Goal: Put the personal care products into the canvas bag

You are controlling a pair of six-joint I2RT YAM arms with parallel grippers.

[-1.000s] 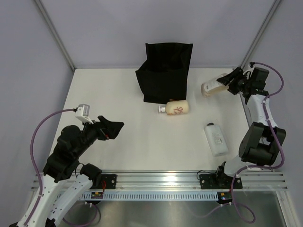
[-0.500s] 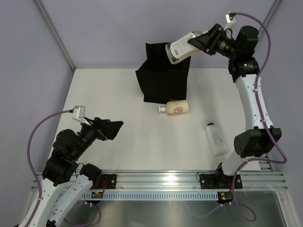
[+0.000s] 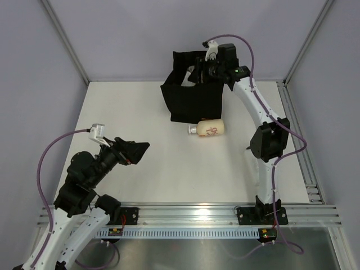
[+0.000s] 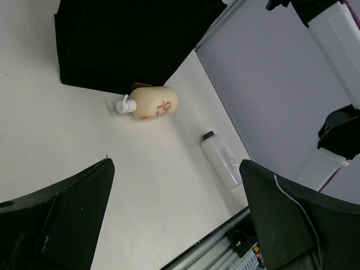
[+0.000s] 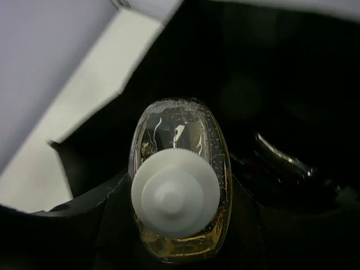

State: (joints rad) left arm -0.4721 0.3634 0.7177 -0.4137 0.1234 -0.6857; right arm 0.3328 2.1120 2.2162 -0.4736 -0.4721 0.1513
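Note:
My right gripper point(image 3: 198, 72) is shut on a squat amber bottle point(image 5: 179, 169) with a white cap and holds it in the open top of the black canvas bag point(image 3: 194, 97). In the right wrist view the fingers point(image 5: 112, 214) press on both sides of the bottle, with the dark inside of the bag point(image 5: 264, 73) behind it and a shiny silver bottle point(image 5: 281, 154) lying in there. A cream pump bottle point(image 3: 209, 129) lies on its side just in front of the bag. A flat white bottle point(image 4: 224, 159) lies to the right. My left gripper point(image 3: 135, 151) is open and empty, well left of both.
The white table point(image 3: 169, 180) ends at a metal rail point(image 3: 197, 212) along the front. Grey walls close in the back and sides. In the top view my right arm's forearm point(image 3: 269, 152) crosses over the spot where the flat white bottle lies.
My right arm has swung the amber bottle from the table's right side up and left, down into the bag's opening. The left arm has hardly moved.

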